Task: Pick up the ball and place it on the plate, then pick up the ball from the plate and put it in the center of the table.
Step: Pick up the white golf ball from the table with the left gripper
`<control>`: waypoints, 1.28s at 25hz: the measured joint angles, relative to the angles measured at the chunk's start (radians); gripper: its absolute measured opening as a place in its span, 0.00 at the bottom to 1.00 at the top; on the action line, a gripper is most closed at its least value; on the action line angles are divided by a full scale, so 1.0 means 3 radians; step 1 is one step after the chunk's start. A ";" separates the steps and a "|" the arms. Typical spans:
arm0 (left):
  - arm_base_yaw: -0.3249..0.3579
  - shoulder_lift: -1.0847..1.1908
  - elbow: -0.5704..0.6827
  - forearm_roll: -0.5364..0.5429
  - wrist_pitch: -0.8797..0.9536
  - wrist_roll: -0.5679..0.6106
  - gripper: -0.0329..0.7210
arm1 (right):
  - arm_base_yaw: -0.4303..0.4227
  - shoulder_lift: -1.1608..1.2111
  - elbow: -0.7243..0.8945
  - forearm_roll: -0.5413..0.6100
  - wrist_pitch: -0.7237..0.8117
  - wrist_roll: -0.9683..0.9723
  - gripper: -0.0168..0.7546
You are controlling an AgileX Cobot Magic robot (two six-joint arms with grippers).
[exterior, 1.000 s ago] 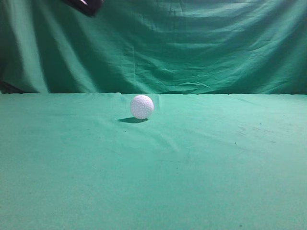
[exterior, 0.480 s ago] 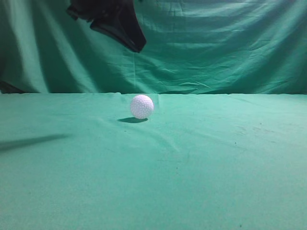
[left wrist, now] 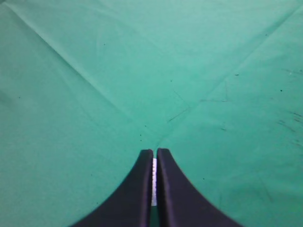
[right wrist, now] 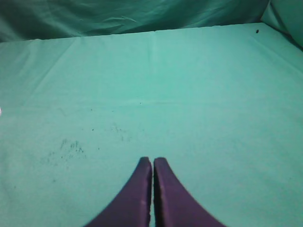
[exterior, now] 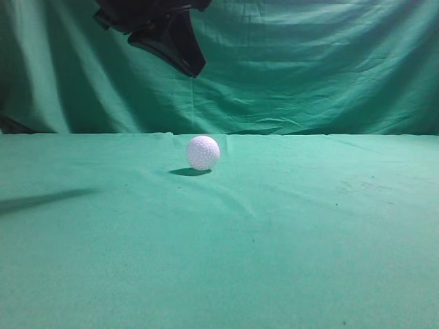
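Note:
The small white dimpled ball (exterior: 203, 152) rests on the green cloth table (exterior: 288, 233), left of middle and toward the back. My left gripper (exterior: 194, 68) hangs shut in the air above the ball and slightly to its left, well clear of it. In the left wrist view its black jaws (left wrist: 155, 151) are closed over bare cloth, with a thin white sliver in the slit between them. My right gripper (right wrist: 152, 160) is shut and empty over bare table (right wrist: 189, 94); it does not show in the exterior view. No plate is in view.
A draped green curtain (exterior: 309, 62) hangs behind the table's back edge. A long shadow (exterior: 41, 201) lies on the cloth at the left. The cloth has creases and small dark specks.
My left gripper came down into view at the top left a second ago and has hardly moved since. The ball has not moved.

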 joint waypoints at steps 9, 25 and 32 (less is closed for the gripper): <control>0.0000 0.0014 0.0000 -0.1357 0.0044 0.1280 0.04 | 0.0000 0.0000 0.0000 0.0000 0.0000 0.0000 0.02; -0.0062 0.0121 -0.0500 -0.5985 0.1894 0.6280 0.04 | 0.0000 0.0000 0.0000 0.0000 0.0000 0.0000 0.02; -0.0062 0.0414 -0.1092 -0.6816 0.2603 0.7092 0.04 | 0.0000 0.0000 0.0000 0.0000 0.0000 0.0000 0.02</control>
